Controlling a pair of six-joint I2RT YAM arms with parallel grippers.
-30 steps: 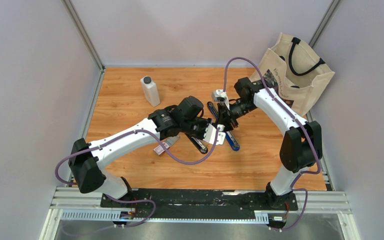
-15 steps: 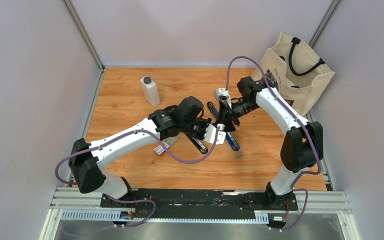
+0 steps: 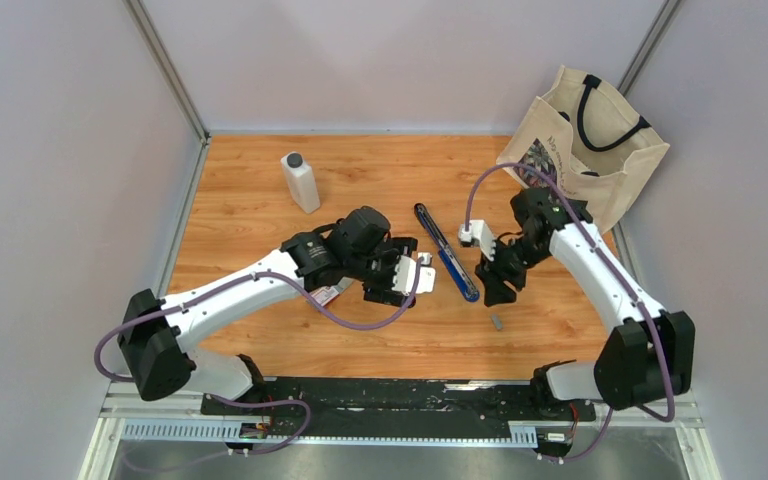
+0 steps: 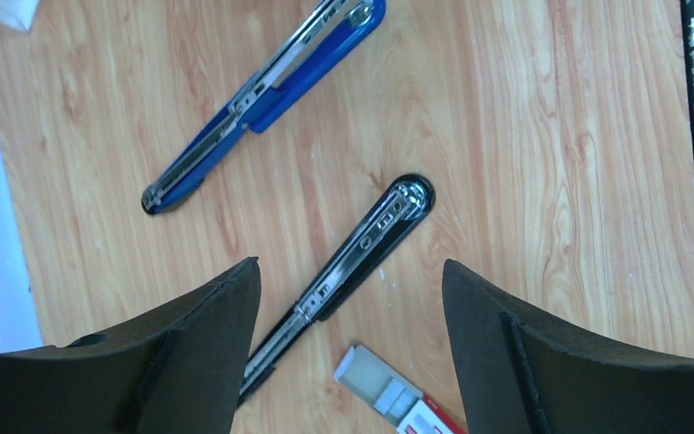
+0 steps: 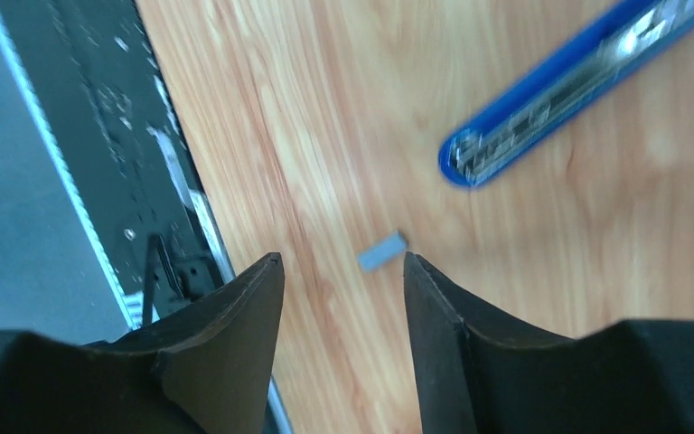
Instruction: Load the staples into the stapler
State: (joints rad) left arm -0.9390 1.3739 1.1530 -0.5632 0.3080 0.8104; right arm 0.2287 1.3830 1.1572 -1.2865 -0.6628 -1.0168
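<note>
Two long staplers lie opened out on the wooden table: a blue one with a metal channel [image 3: 447,255] [image 4: 262,90] [image 5: 578,86] and a black one with a metal rail [image 4: 361,244]. The staples box [image 4: 398,402], white and red with its grey tray slid out, lies by the black stapler; its end shows under the left arm [image 3: 328,293]. A short grey strip of staples [image 3: 497,322] [image 5: 382,251] lies loose on the wood. My left gripper [image 3: 388,270] [image 4: 351,264] hangs open over the black stapler and box. My right gripper [image 3: 495,285] [image 5: 342,257] is open above the strip, holding nothing.
A white bottle with a black cap [image 3: 301,182] stands at the back left. A beige tote bag [image 3: 585,140] stands at the back right corner. The black mounting rail [image 5: 145,181] runs along the table's near edge, close to the right gripper.
Both grippers have opened and drawn apart from the staplers: the left pulled back left, the right swung right and nearer. A grey staple strip now lies on the table.
</note>
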